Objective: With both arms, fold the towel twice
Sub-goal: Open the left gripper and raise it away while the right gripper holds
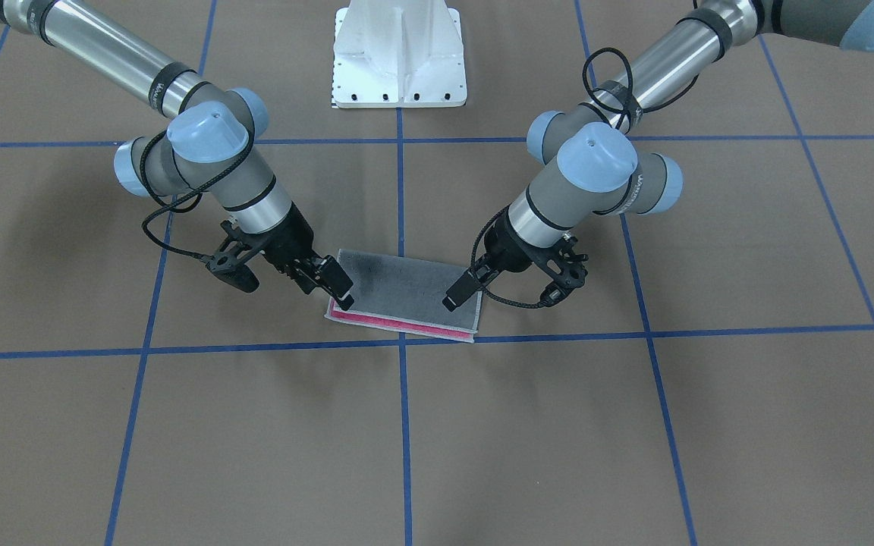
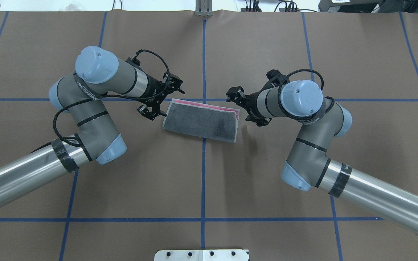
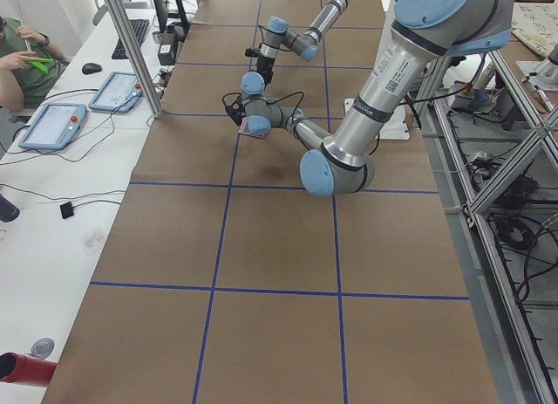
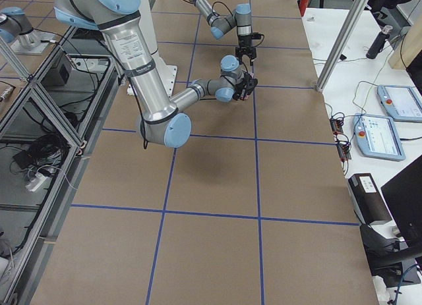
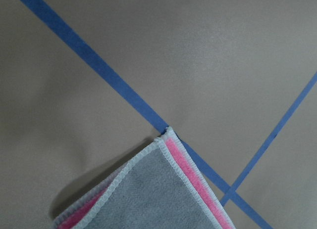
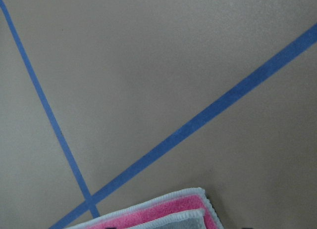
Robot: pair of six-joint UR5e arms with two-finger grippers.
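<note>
— Grippers first: how do they stand?

— Right gripper (image 1: 327, 296) hangs low at one short end of the towel (image 1: 407, 288). The front view shows its jaws parted, with one fingertip at the corner on the side away from the robot. Left gripper (image 1: 458, 294) hangs low at the other short end. Only one dark finger shows there, but that gripper is open too. Neither wrist view shows any fingers, only a towel corner lying on the paper.

— And the towel itself?

— It lies out in the middle of the table (image 1: 634, 425), well away from every edge. It sits across the centre tape line (image 1: 405, 425), a little skewed to it. It is a long rectangle, grey face up, and a pink strip (image 1: 407, 324) peeks out along the long side away from the robot.

— Which step is that, then?

— The first fold looks done, with two layers and the hems nearly matched. The second fold is not yet begun.

— What does the next move call for?

— Most likely one short end has to go over onto the other. That means pinching both layers together at the corners, or the first fold may slide open. The carried end should travel low and land square on the hems. The skew to the tape line will want watching too.
</note>
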